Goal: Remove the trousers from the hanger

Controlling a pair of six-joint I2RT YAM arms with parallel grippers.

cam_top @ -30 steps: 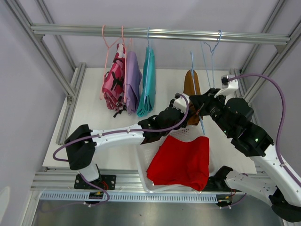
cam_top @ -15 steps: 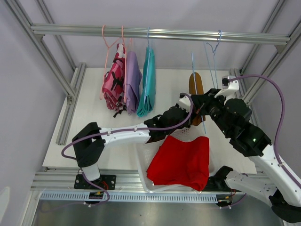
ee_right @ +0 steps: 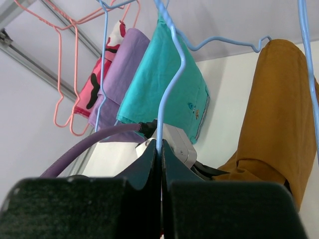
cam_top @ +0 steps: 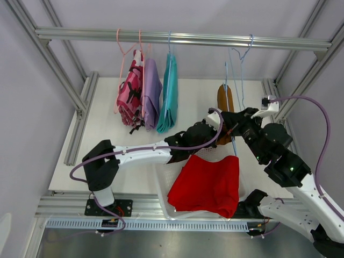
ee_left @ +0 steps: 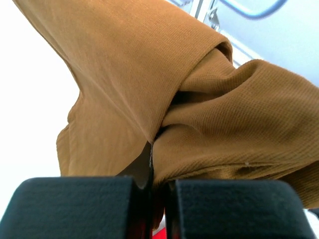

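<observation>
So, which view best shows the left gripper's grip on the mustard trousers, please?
Left wrist: the left gripper pinches the mustard trousers close up. Top hides it behind arms; right wrist shows hanging cloth, the blue hanger and only part of the left gripper.

White arm links (cam_top: 137,156), black joints (cam_top: 99,169), purple cables (ee_right: 94,141), black tool fingers (ee_left: 75,206)

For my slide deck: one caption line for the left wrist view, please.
Left tool shut on a hanging fold of the mustard-brown trousers.
</observation>
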